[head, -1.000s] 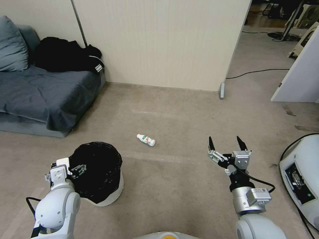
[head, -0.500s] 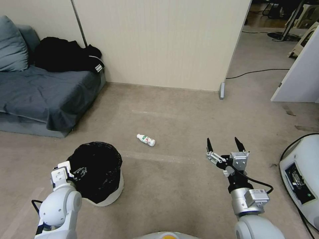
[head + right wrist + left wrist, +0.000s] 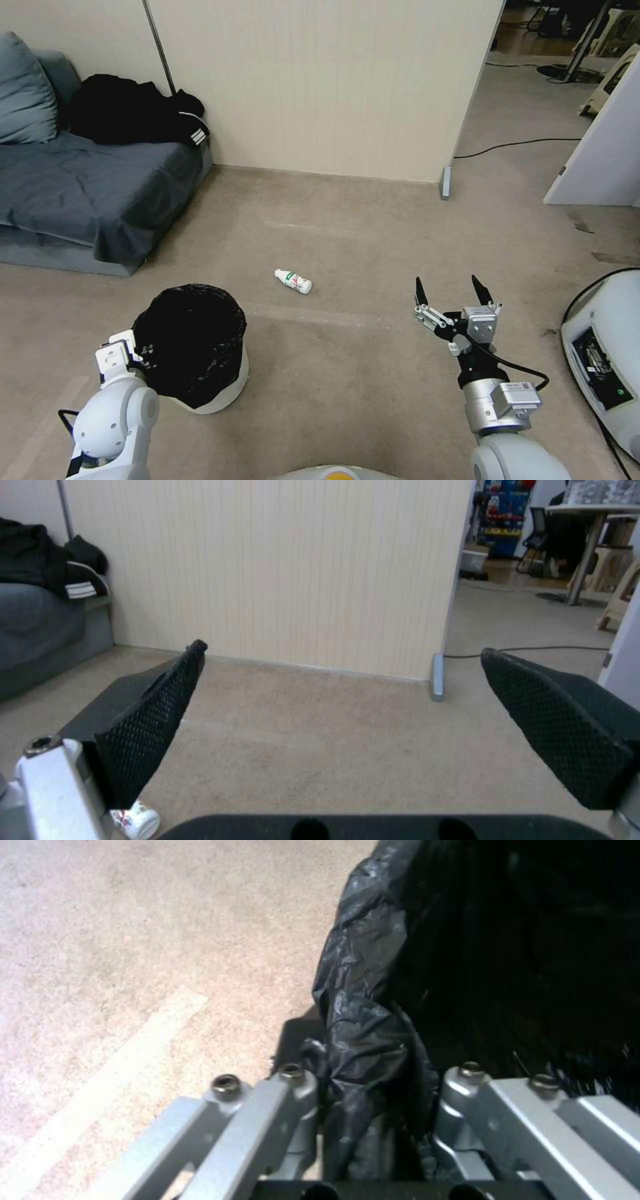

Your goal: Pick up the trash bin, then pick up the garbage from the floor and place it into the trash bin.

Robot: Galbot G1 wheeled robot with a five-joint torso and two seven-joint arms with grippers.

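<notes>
The trash bin [image 3: 200,393], a white bucket with a black bag [image 3: 360,990] folded over its rim, stands on the floor [image 3: 347,373] at my front left. My left gripper [image 3: 133,348] is at the bin's left rim. In the left wrist view the left gripper [image 3: 373,1080] is shut on the bag-covered rim, one finger outside and one inside. The garbage in sight is a small white bottle [image 3: 293,281] lying on the carpet ahead, also seen as the bottle [image 3: 137,821] in the right wrist view. My right gripper [image 3: 453,293] hovers open and holds nothing, to the right of the bottle; its pads [image 3: 153,720] stand wide apart.
A grey sofa [image 3: 80,193] with black clothing [image 3: 133,110] stands at the left. A beige partition wall [image 3: 320,87] closes the back. A white machine [image 3: 607,360] is at the right, and a black cable [image 3: 520,143] lies on the floor beyond.
My left gripper has come down onto the bin's left rim. The right gripper kept its height and stays open. The bottle has not moved.
</notes>
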